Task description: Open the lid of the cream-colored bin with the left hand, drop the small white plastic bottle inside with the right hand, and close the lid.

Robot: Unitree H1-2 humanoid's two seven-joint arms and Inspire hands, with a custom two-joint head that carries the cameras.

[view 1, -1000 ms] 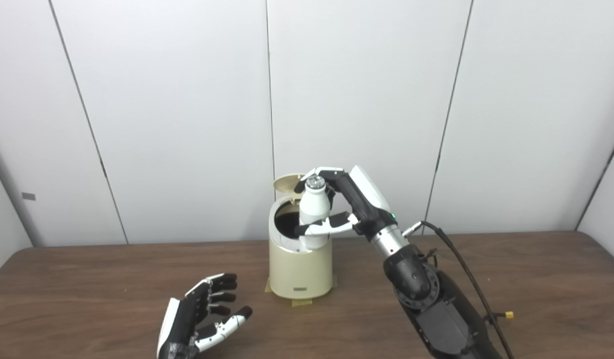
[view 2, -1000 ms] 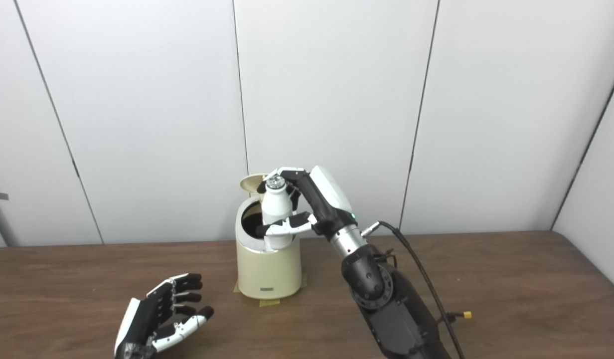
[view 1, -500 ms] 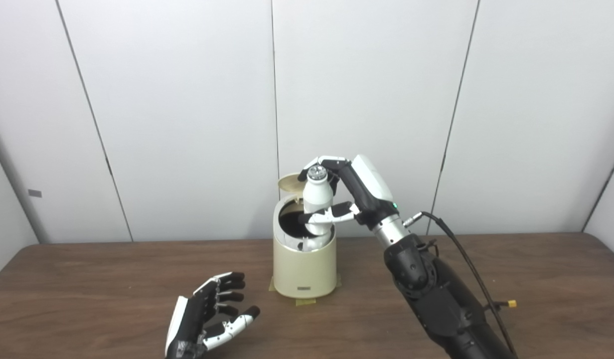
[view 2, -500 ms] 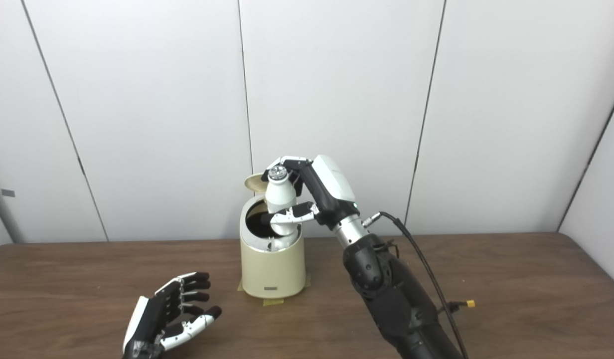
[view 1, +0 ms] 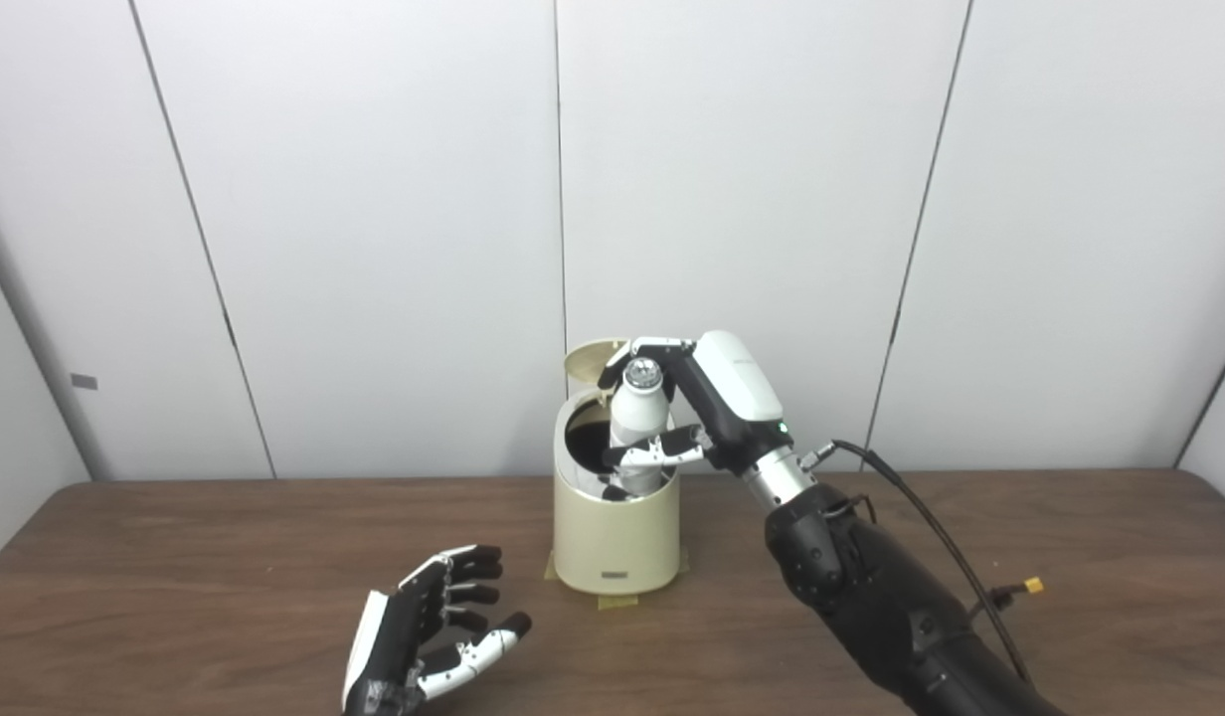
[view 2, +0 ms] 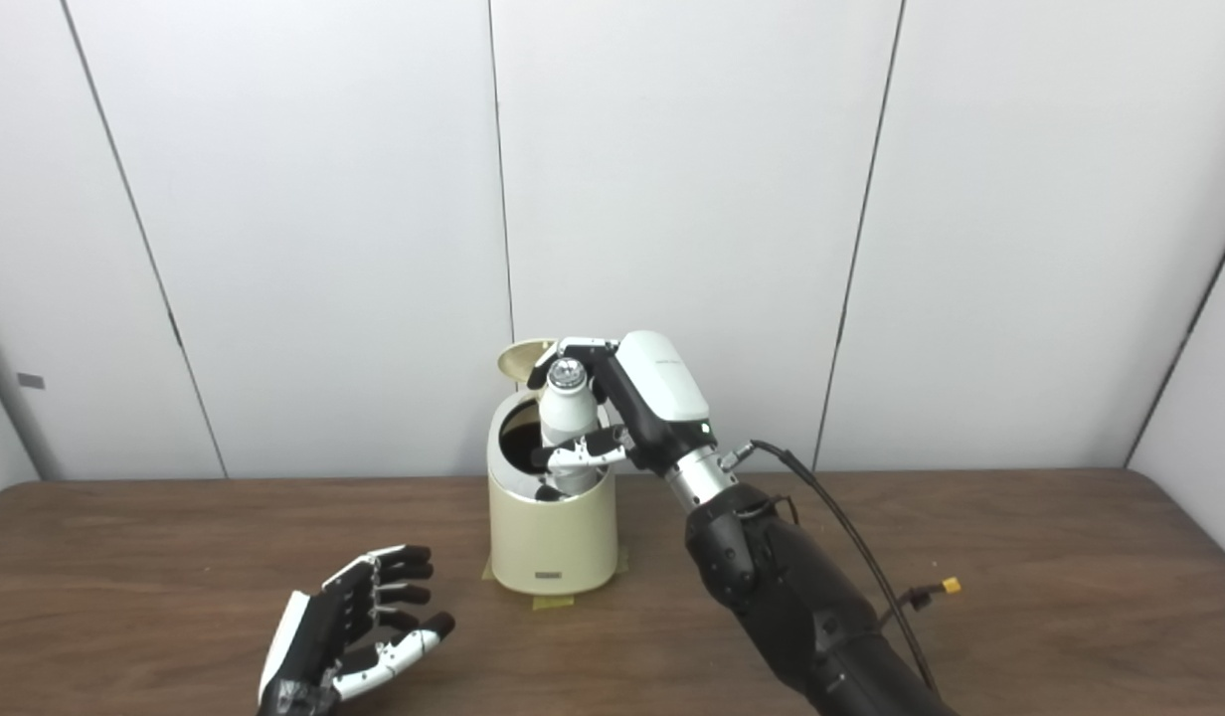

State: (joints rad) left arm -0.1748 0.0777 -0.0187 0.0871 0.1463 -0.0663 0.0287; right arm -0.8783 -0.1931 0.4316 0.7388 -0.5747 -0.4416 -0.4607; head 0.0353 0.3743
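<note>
The cream-colored bin stands on the brown table with its lid tipped up at the back. My right hand is shut on the small white plastic bottle, held upright with its lower end inside the bin's dark opening and its silver cap on top. My left hand hovers partly open near the table's front edge, left of the bin, holding nothing. In the right eye view the same bottle sits partly inside the bin.
A black cable with a yellow connector trails from my right arm onto the table. White wall panels stand close behind the bin. Tape marks lie under the bin's base.
The camera has shifted, moving the whole scene right. My right hand has lowered the bottle so its bottom now sits inside the bin's opening. The left hand has stayed in place.
</note>
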